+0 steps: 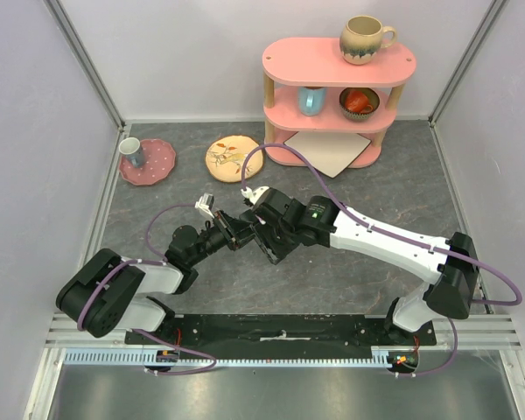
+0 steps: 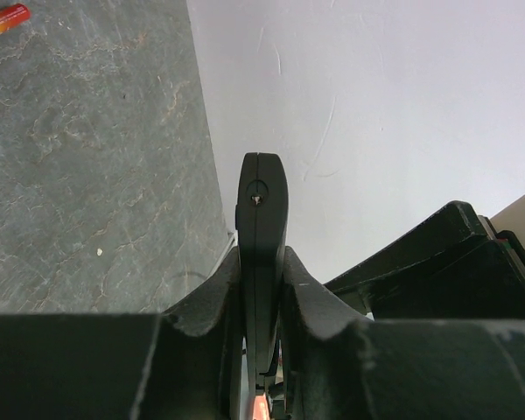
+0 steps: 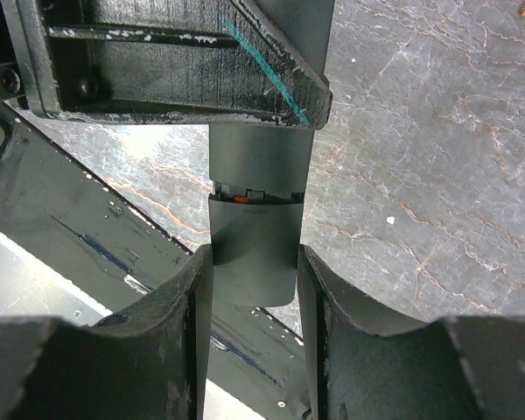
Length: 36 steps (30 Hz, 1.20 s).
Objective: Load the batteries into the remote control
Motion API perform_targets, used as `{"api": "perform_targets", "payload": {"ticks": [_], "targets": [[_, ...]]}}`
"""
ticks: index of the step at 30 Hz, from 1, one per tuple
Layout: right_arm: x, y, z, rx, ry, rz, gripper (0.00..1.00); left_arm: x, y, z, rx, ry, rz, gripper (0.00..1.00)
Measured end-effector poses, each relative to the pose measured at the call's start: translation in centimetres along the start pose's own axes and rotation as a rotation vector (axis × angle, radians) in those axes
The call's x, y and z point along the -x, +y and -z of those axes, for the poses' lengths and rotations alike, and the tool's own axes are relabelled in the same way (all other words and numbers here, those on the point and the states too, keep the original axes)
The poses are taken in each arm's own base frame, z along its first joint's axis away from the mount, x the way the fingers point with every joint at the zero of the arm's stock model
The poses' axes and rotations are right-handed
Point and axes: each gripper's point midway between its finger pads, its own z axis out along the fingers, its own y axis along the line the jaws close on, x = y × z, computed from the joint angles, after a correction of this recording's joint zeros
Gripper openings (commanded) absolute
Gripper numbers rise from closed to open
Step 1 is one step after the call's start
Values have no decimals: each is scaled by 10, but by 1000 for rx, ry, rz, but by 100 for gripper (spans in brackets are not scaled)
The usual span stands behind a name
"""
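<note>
Grey stone-pattern table (image 1: 359, 271), white walls behind. Mid-table, the left gripper (image 2: 261, 267) is clamped on the remote (image 2: 262, 206), held edge-on off the surface. At its other end the right gripper (image 3: 255, 262) is narrowed, fingers against both sides. Orange shows at a seam in the remote. One orange battery (image 2: 6, 17) lies loose, well apart.

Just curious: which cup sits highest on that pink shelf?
The beige mug, alone on top; the blue cup and the bowl of red things sit one tier lower.
</note>
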Motion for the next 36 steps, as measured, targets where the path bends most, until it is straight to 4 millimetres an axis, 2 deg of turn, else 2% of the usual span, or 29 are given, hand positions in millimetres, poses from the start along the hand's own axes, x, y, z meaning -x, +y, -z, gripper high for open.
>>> {"api": "perform_targets", "payload": {"ticks": [36], "targets": [[-3,0,-4,0,4,0,19,-3,0,-1,17,14,8,2]]}}
